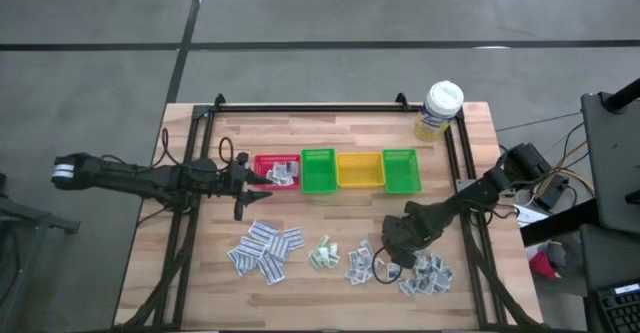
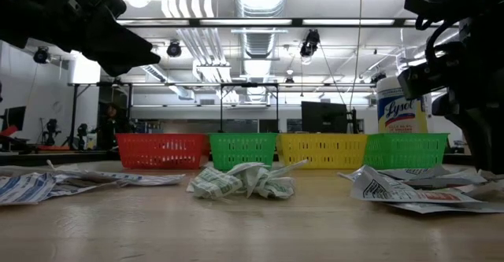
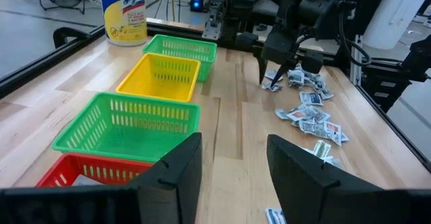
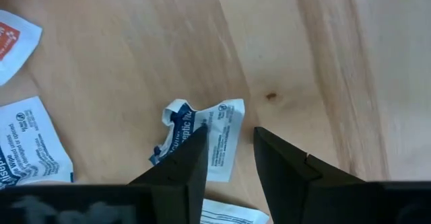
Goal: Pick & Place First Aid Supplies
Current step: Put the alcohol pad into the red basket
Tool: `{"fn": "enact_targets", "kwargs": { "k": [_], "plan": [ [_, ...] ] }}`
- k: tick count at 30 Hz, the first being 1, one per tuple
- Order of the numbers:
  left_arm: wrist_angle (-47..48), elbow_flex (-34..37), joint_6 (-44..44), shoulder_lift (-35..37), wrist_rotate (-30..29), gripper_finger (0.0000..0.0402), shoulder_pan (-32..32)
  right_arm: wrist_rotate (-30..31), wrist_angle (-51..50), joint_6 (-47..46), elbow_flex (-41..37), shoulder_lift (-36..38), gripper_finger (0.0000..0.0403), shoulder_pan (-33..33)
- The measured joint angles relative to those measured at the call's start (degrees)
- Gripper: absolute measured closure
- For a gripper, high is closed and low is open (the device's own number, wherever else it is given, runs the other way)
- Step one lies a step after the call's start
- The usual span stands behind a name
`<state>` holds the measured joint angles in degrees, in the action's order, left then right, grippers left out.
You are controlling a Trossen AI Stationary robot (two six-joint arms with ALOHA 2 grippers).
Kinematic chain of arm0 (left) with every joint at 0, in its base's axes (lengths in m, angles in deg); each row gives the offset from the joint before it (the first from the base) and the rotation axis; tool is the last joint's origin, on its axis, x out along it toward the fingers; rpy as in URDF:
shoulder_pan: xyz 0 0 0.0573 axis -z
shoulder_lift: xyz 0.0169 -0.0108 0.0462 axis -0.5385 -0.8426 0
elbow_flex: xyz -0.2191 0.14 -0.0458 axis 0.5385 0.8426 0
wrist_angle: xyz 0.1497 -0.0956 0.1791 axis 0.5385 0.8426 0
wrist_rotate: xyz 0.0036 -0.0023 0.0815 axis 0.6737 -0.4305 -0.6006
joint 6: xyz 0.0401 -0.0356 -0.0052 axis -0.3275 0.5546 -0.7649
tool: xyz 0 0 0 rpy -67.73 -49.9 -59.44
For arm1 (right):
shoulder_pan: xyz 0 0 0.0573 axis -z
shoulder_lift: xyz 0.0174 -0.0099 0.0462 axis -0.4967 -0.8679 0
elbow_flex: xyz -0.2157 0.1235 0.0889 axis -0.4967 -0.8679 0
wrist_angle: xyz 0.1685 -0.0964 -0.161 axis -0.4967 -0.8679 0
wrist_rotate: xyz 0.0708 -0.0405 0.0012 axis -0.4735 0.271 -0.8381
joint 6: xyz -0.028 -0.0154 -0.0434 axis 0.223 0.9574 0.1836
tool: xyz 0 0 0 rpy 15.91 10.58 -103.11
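Right gripper (image 1: 398, 254): low over the table's front right part, tips down among the packets. In the right wrist view its fingers (image 4: 182, 170) stand a little apart, with a gap between them; nothing is clamped.
Crumpled packet (image 4: 202, 140): white with blue print, lying on the wood right at the right gripper's fingertips. One finger's tip overlaps its edge and part of it shows in the gap; whether the finger touches it I cannot tell.
Right pile (image 1: 428, 275): squarish packets scattered just beside the right gripper, toward the table's right front corner; more lie on its other side (image 1: 358, 264).
Green-print packets (image 1: 323, 254): a small crumpled bunch at front centre, apart from both grippers.
Strip packets (image 1: 266, 249): a fanned heap at front left, lying flat, below and near the left gripper.
Left gripper (image 1: 268, 176): hanging at the red bin, fingers (image 3: 174, 177) partly open, holding nothing.
Red bin (image 1: 262, 160): leftmost in the row, with a few packets (image 1: 283, 173) inside.
Other bins: green (image 1: 318, 170), yellow (image 1: 359, 170), green (image 1: 400, 170), side by side to the right of the red one.
Bottle (image 1: 439, 110): upright at the back right, behind the last green bin.
Table (image 1: 330, 133): light wood.
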<state>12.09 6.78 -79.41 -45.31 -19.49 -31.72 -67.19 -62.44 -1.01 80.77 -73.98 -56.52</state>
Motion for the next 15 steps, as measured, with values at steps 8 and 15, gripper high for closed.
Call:
{"fn": "enact_targets", "kwargs": {
  "k": [8, 15],
  "plan": [
    [0.06, 0.00, 0.00, 0.00, 0.02, 0.0241, 0.02, -0.10, -0.02, 0.02, -0.31, 1.35, 0.0336, 0.00],
    [0.09, 0.00, -0.02, 0.00, 0.00, 0.0241, 0.02, 0.03, -0.26, 0.69, -0.41, 1.95, 0.0390, 0.00]
  ]
}}
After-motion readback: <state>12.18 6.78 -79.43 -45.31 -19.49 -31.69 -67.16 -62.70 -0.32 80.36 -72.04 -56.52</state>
